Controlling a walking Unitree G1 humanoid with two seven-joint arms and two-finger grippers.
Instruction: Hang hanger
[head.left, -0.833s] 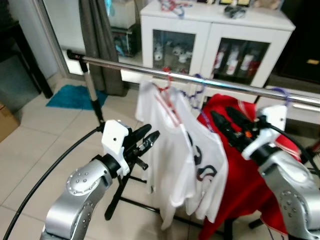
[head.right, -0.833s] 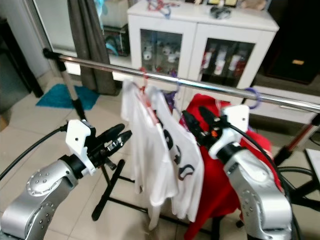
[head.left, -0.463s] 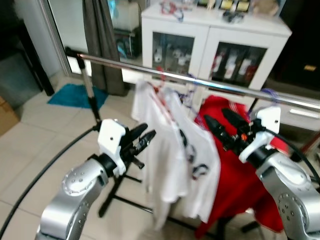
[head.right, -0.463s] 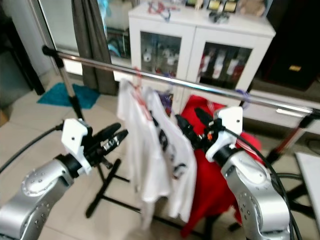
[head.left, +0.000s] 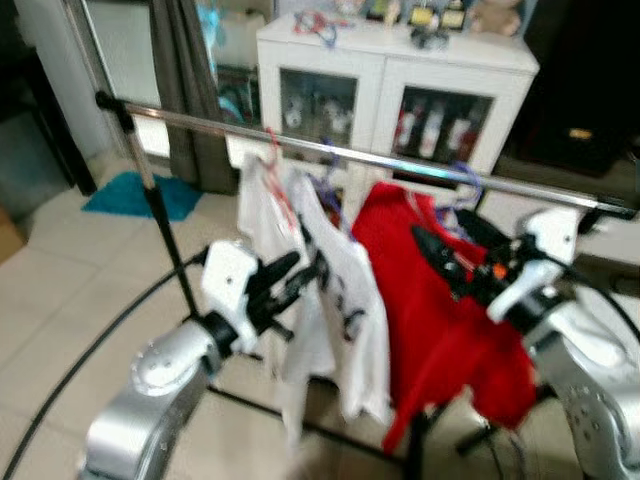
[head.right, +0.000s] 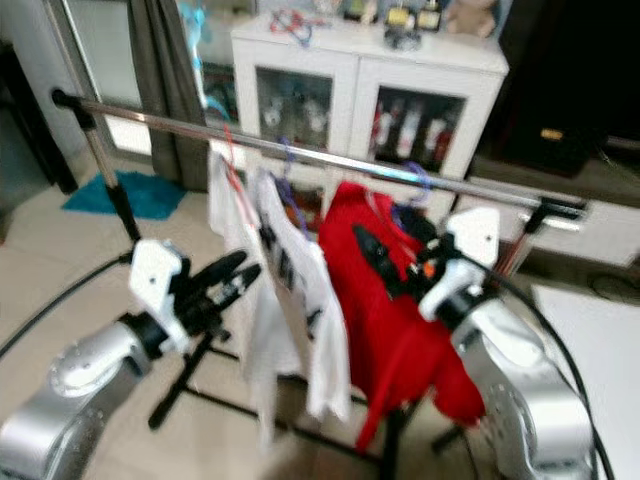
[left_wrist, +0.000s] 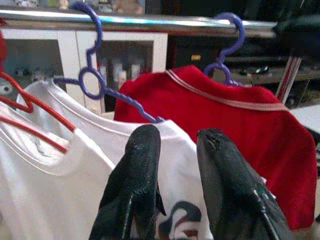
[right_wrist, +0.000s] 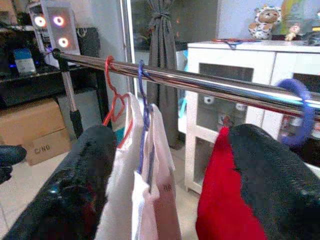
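Red shirt (head.left: 440, 300) hangs just beyond the right end effector (head.left: 443, 262), fingers spread and empty; left end effector (head.left: 290, 280), also spread, could snag the white shirt (head.left: 335, 300) beside it.

Both head views are smeared with blur. The red shirt (head.left: 440, 300) covers its hanger's shoulders, the cabinet (head.left: 400, 95) contents are too soft to identify, and the rail (right_wrist: 200, 85) stays in frame.

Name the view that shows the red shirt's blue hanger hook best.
The left wrist view: the blue hanger hook curls sharply over the rail above the red shirt. Both eye views blur it; the right wrist view cuts it off.
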